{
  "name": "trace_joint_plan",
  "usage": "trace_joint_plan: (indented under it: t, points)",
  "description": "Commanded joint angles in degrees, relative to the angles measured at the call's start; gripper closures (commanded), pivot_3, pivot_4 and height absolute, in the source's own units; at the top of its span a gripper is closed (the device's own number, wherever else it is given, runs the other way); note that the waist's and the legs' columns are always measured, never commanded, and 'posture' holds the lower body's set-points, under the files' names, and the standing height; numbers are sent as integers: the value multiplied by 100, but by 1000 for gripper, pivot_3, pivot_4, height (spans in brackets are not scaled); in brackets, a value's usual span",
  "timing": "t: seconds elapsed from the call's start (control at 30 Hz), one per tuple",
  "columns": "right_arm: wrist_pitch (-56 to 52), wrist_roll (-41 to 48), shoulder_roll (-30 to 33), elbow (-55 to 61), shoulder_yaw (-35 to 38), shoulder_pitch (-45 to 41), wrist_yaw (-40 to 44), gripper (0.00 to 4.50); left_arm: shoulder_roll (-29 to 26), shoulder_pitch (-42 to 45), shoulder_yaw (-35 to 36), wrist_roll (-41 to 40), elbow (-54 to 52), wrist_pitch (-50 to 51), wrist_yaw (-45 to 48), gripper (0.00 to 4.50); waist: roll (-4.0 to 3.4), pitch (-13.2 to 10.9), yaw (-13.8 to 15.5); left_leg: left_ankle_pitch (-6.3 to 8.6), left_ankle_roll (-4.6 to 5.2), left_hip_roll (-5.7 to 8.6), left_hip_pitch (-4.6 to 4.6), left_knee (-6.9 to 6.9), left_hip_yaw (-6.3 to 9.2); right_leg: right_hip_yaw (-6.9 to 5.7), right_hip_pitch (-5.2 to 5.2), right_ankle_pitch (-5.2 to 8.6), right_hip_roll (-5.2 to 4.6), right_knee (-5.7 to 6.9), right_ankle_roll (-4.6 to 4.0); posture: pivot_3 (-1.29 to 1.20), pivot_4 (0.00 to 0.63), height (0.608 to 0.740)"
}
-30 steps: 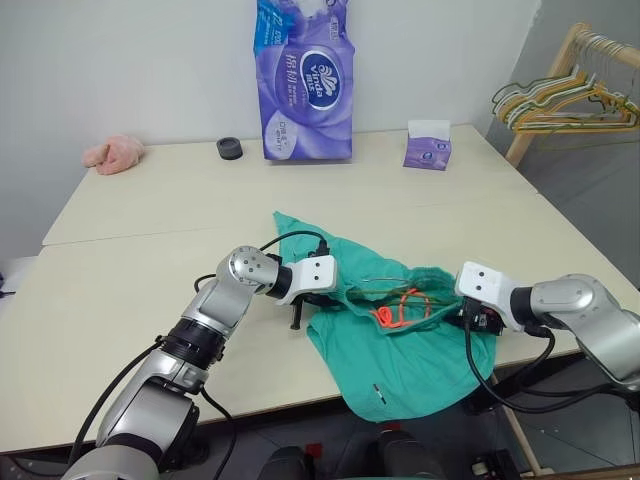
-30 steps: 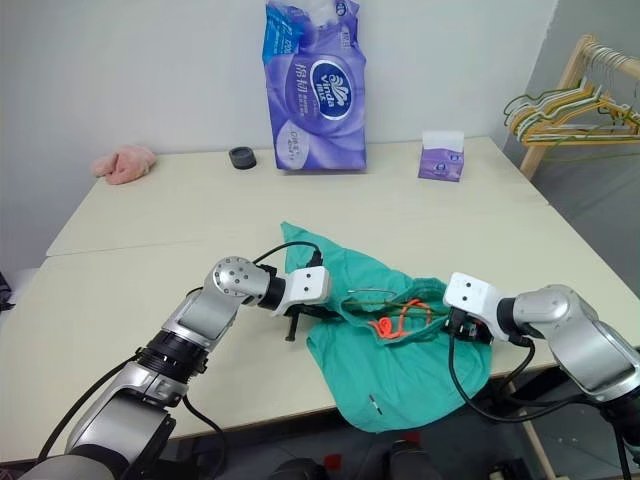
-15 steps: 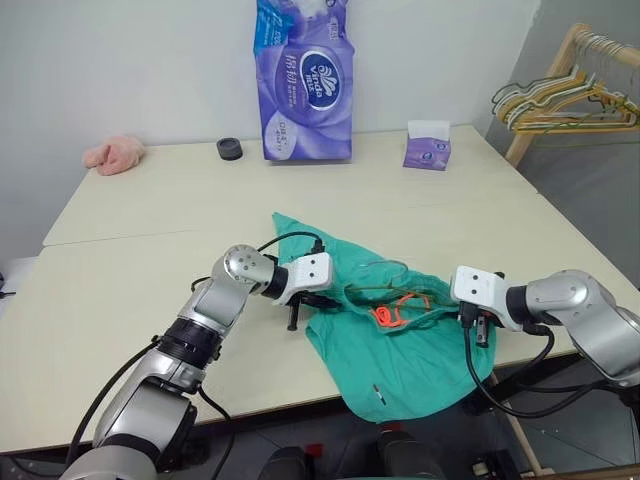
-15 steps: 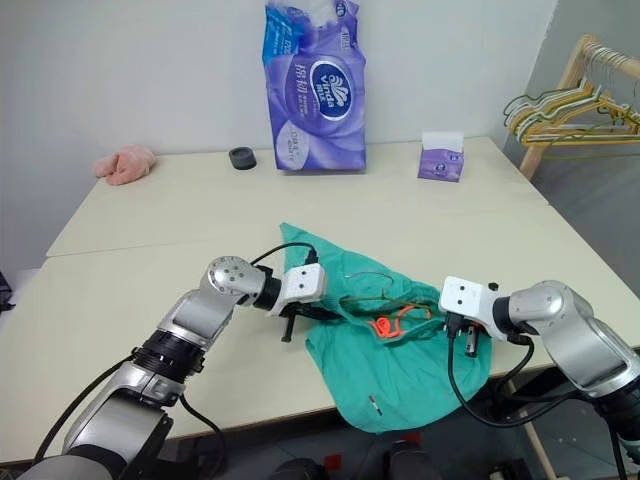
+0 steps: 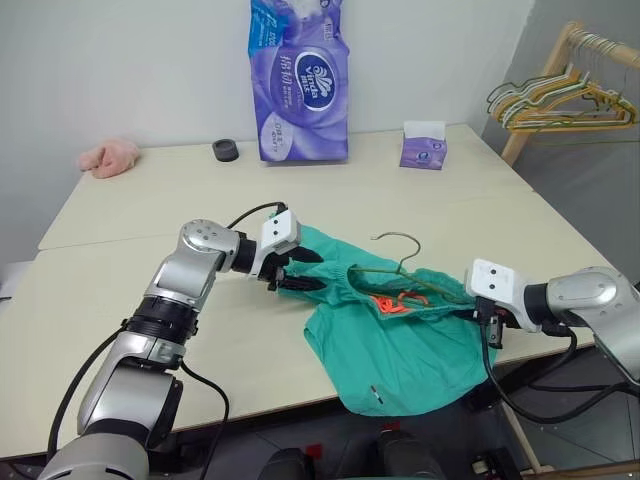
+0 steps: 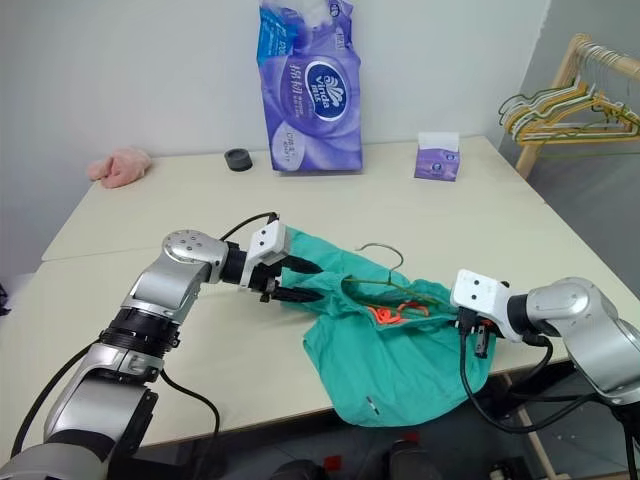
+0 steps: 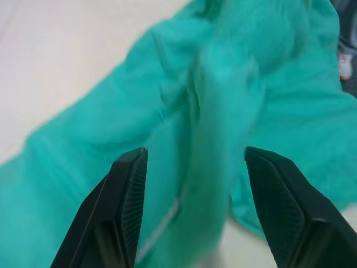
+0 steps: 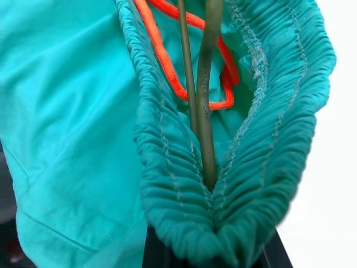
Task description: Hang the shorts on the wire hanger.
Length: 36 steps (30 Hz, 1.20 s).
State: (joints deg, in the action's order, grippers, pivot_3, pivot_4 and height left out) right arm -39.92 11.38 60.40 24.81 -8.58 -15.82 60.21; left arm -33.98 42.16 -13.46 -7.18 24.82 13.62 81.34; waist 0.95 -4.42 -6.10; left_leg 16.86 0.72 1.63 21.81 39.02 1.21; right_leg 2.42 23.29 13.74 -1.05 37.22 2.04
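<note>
The teal-green shorts (image 5: 400,345) lie crumpled at the table's front edge, one leg hanging over it. The wire hanger (image 5: 398,240) sits inside the waistband, with its hook sticking up above the cloth. The orange drawstring (image 8: 167,67) shows in the waist opening. My right gripper (image 5: 492,325) is shut on the right end of the gathered waistband (image 8: 184,223), and the hanger wire (image 8: 203,111) runs into the same pinch. At the shorts' left edge, my left gripper (image 5: 318,272) is open. Its fingers (image 7: 128,212) stand wide apart with teal cloth just beyond them.
At the back of the table (image 5: 120,330) stand a tall purple tissue pack (image 5: 300,85), a small purple tissue box (image 5: 423,147) and a black ring (image 5: 226,151). A pink cloth lump (image 5: 110,157) lies far left. A wooden rack of coloured hangers (image 5: 560,90) stands beyond the right corner.
My left gripper has opened and pulled back to the left and up, off the waistband. My right gripper has shut on the waistband. The hanger hook now stands higher above the cloth.
</note>
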Motion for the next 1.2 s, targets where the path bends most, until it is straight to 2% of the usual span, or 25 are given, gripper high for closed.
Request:
trace_joint_plan:
  t: [0.03, 0.2, 0.23, 0.3, 0.53, 0.57, 0.9, 1.2]
  points:
    - [-75, 162, 99, 205, 296, -6, 61, 4500, 0, 140, -148, 88, 45, -256, 225, 1592, 0, 0, 2, 0, 0, 0, 0, 0, 0, 0, 0, 0, 0, -1, 0, -205, 48, 740]
    - [-149, 245, 90, 237, 333, -29, 10, 4500, 299, 231, -229, 363, 558, -672, -194, 1592, -3, 2, -2, 0, 0, 1, 0, 0, 0, 2, 0, 0, -1, 0, 0, -217, 46, 740]
    - [-173, 263, 92, 272, 340, -14, 3, 4500, 428, 316, -188, 403, 791, -791, -369, 1771, -3, 3, 5, 0, 0, 1, 1, 0, 0, 2, 0, 0, -1, 0, 0, -217, 46, 740]
    - [-222, 303, 106, 338, 365, 35, -6, 4500, 567, 467, -143, 540, 1197, -1091, -671, 2176, -2, 3, 7, 0, 0, 1, 2, 2, 0, 2, 0, 0, -1, 0, 0, -217, 46, 740]
    - [-191, 373, 298, 386, 502, 286, 20, 4500, 618, 883, 57, 617, 2029, -1580, -1049, 4300, -2, 3, -31, 0, 0, 1, 3, 0, 0, 2, 2, 0, -1, 0, 0, -227, 48, 740]
    - [-188, 385, 321, 392, 523, 323, 23, 4500, 614, 914, 67, 605, 2086, -1597, -1048, 4471, -2, 3, -31, 0, 0, 1, 3, 0, 0, 2, 2, 0, -1, 0, 0, -227, 48, 740]
    - [-55, 379, 608, 378, 639, 700, 156, 4500, 553, 894, 58, 679, 2183, -1713, -1040, 4471, -2, 3, -31, 0, 0, 1, 4, 0, 0, 2, 2, 0, -1, 1, 0, -221, 49, 740]
    - [-184, 574, 613, 482, 881, 820, 121, 4500, 559, 702, 45, 698, 1934, -1626, -1024, 4471, -2, 3, -31, 0, 1, 1, 3, 0, 0, 2, 2, 0, -1, 1, 1, -217, 53, 740]
